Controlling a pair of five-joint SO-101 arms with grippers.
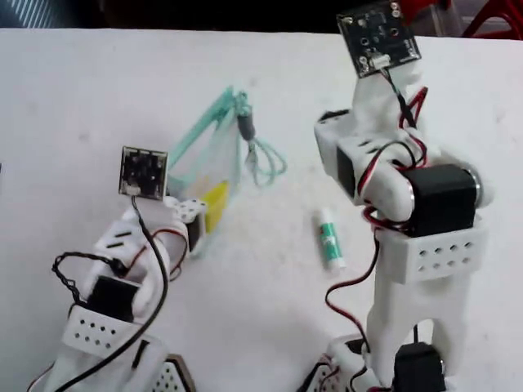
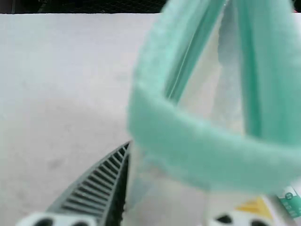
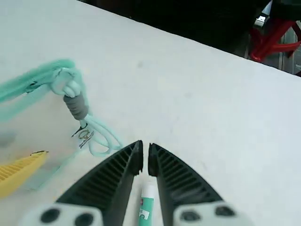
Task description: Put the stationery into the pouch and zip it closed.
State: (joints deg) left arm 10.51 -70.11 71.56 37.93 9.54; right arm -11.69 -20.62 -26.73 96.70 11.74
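White table (image 1: 73,98). The clear pouch (image 1: 214,155) with mint-green trim stands tilted on it, mouth open. The left gripper (image 1: 194,227) pinches its near edge, ribbed finger (image 2: 96,190) against the film. The right gripper (image 3: 145,151) hangs over the table beside the pouch, jaws pressed almost together, only a slit between, holding nothing. The glue stick (image 1: 329,238) lies flat below it, apart from the pouch. A cord loop (image 1: 263,157) trails from the pouch's far corner. The yellow item (image 1: 216,204) is the left gripper's other finger.
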